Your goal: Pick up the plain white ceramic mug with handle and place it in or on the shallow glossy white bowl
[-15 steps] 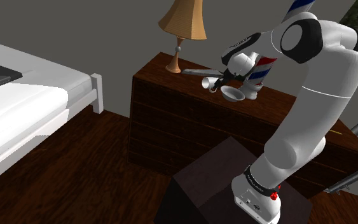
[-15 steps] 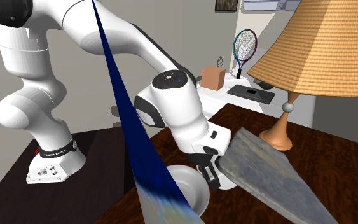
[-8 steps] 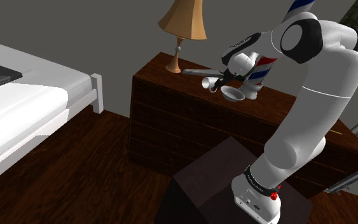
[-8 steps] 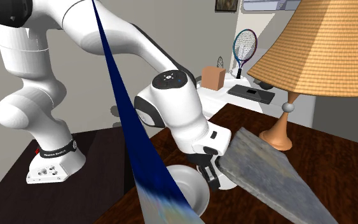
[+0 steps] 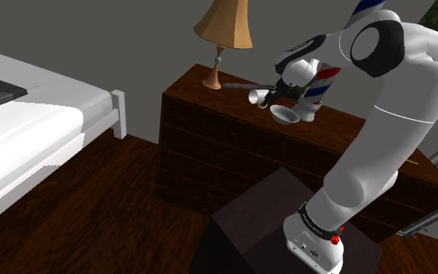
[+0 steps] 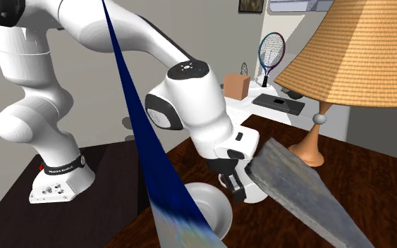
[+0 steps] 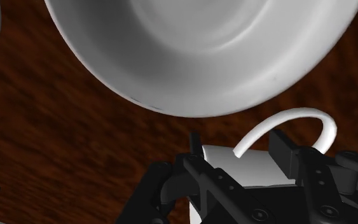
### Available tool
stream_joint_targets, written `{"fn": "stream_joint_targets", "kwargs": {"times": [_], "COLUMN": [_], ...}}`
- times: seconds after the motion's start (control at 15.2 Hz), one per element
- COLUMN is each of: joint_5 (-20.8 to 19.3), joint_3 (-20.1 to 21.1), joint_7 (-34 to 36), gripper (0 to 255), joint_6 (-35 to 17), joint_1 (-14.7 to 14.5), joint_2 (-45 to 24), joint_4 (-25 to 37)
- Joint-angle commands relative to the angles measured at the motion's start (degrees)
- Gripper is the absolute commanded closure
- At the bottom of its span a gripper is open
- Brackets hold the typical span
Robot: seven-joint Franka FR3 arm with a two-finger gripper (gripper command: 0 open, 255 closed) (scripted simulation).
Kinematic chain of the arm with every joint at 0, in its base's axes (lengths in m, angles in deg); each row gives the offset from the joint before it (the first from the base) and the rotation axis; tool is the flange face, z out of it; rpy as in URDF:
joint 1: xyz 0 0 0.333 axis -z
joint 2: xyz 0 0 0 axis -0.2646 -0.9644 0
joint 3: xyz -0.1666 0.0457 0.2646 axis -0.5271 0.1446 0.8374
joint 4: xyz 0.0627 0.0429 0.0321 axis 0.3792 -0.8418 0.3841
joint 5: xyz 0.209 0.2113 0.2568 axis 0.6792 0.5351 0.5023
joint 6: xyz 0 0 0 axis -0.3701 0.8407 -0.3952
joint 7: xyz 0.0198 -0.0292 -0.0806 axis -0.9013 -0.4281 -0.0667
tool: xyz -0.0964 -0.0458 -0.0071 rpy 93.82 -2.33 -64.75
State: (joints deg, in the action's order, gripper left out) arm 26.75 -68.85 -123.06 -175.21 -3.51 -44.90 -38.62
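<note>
Mug (image 7: 247,168): white, handled; clamped between fingers of end effector (image 7: 238,153). Bowl (image 7: 203,44): white, empty, on tabletop (image 7: 56,140), just ahead. Pick judged done; placement outstanding.

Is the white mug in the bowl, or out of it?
Out. The plain white handled mug sits clasped in the black pincer, beside the rim of the shallow glossy white bowl, over the dark wooden top.
</note>
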Motion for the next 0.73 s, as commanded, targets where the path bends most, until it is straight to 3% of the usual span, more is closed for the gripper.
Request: {"fn": "stream_joint_targets", "kwargs": {"times": [0.0,0.66], "joint_5": [-1.4,-6.8], "joint_3": [-0.4,-1.7], "joint_7": [1.2,5.9], "gripper": [255,255], "joint_6": [1.0,7.2], "joint_1": [-0.4,-1.2], "joint_2": [1.1,5.4], "joint_4": [0.3,3.1]}}
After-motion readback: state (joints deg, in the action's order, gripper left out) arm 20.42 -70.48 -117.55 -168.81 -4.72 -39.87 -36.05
